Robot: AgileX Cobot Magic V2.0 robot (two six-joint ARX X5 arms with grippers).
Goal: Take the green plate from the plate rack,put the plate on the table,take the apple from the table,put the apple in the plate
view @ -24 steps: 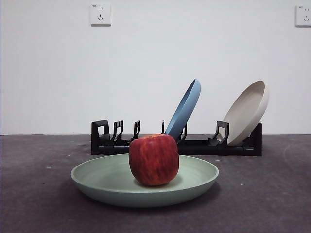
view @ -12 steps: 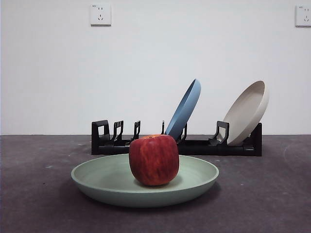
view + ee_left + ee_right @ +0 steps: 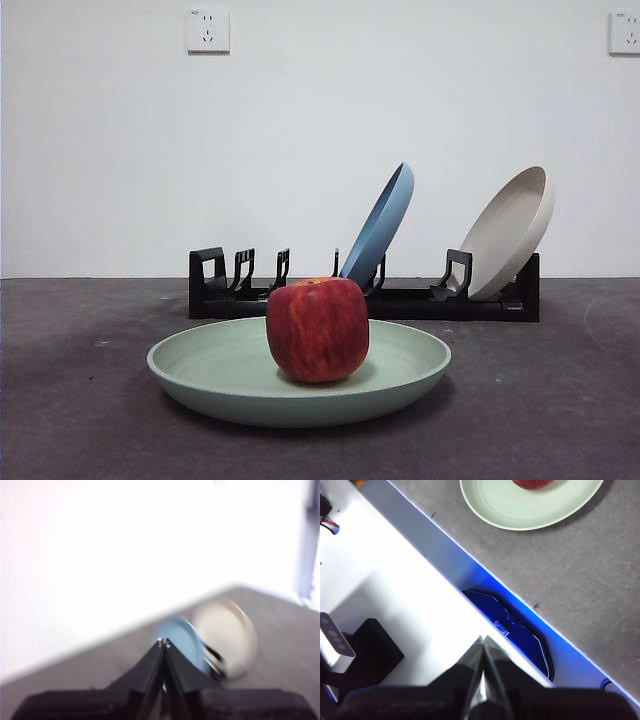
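Apple [image 3: 317,330] standing upright in the middle of the green plate [image 3: 230,385], stem end up, red with faint yellow streaks. In the right wrist view, only a small red part of it seen at the picture's edge, inside the plate's rim. Green plate lying flat on the table [image 3: 560,400], in front of the plate rack [image 3: 400,300] and apart from it.

Behind, plate rack long and black, with two plates leaning in its slots: blue plate [image 3: 380,225] near the middle, beige plate [image 3: 510,232] at the right end as seen from the front. Slots at the rack's left part holding nothing. Both plates also visible, blurred, in the left wrist view beyond the jaw tips.

Left gripper [image 3: 163,642] raised above the table, jaws pressed together to one point, gripping nothing. Right gripper [image 3: 482,640] also with jaws closed tip to tip, holding nothing, hanging over the white edge beside the table, well apart from the plate. Neither gripper seen in the front view.

On the white wall behind the rack, two sockets [image 3: 207,30], one at upper left, one at the upper right corner.
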